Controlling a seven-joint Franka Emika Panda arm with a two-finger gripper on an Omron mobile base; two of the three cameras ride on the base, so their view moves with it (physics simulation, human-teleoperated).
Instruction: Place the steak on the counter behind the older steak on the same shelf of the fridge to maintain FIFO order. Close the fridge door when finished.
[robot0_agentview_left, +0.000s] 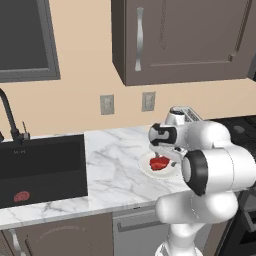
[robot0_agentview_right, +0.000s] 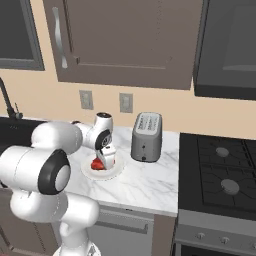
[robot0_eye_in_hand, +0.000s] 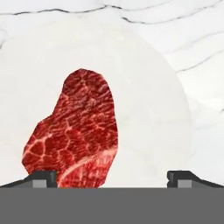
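The steak (robot0_agentview_left: 159, 163) (robot0_agentview_right: 97, 164) (robot0_eye_in_hand: 76, 131) is a bright red marbled cut lying on a flat round white plate (robot0_agentview_left: 148, 170) (robot0_agentview_right: 116, 170) (robot0_eye_in_hand: 153, 87). The plate rests on the white marble counter (robot0_agentview_left: 115, 170) (robot0_agentview_right: 145, 185) (robot0_eye_in_hand: 197, 43). My gripper (robot0_agentview_left: 164, 158) (robot0_agentview_right: 105, 160) (robot0_eye_in_hand: 112, 178) points down just above the steak and is open. In the hand view one fingertip is over the steak's near edge and the other over bare plate. Nothing is held. The fridge, its shelf and the older steak are out of view.
A black sink (robot0_agentview_left: 40, 170) with a dark faucet (robot0_agentview_left: 10, 117) lies left of the plate. A silver toaster (robot0_agentview_right: 146, 136) stands just right of the plate, and the black stovetop (robot0_agentview_right: 220, 175) lies beyond it. Dark wall cabinets (robot0_agentview_left: 180, 40) hang overhead.
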